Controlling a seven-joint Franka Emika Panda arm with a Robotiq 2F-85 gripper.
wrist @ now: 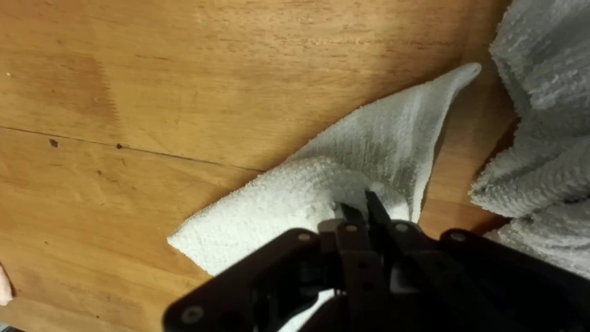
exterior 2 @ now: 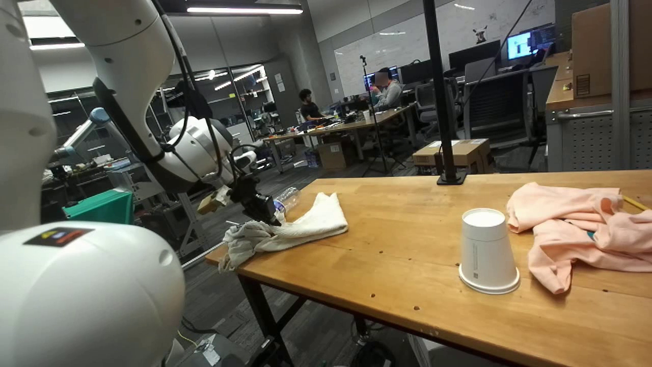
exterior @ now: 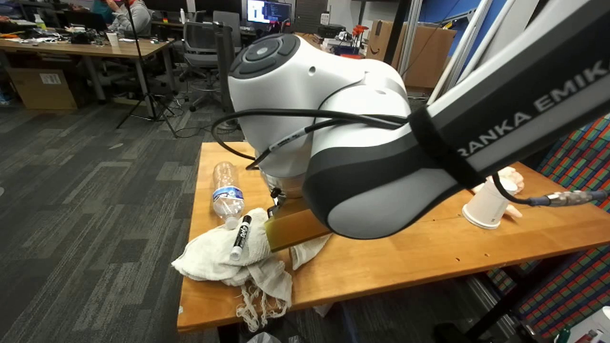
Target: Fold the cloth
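The cloth (wrist: 258, 203) is white and lies on the wooden table with one part doubled over; a pointed corner of it reaches out beyond the fold in the wrist view. My gripper (wrist: 362, 205) points down onto this fold, its fingertips close together with a bit of fabric pinched between them. In an exterior view the gripper (exterior 2: 276, 221) meets the cloth (exterior 2: 323, 219) near the table's end. Only a small piece of the cloth (exterior: 310, 250) shows in an exterior view where the arm covers the rest, and there most of the gripper is hidden as well.
A lumpy fringed rag (exterior: 209, 259) with a black marker (exterior: 241, 238) on it lies beside the cloth, at the table's edge. A plastic bottle (exterior: 226, 190) lies close by. Farther along are an upside-down white cup (exterior 2: 489, 255), peach fabric (exterior 2: 575, 229) and a black post (exterior 2: 440, 102).
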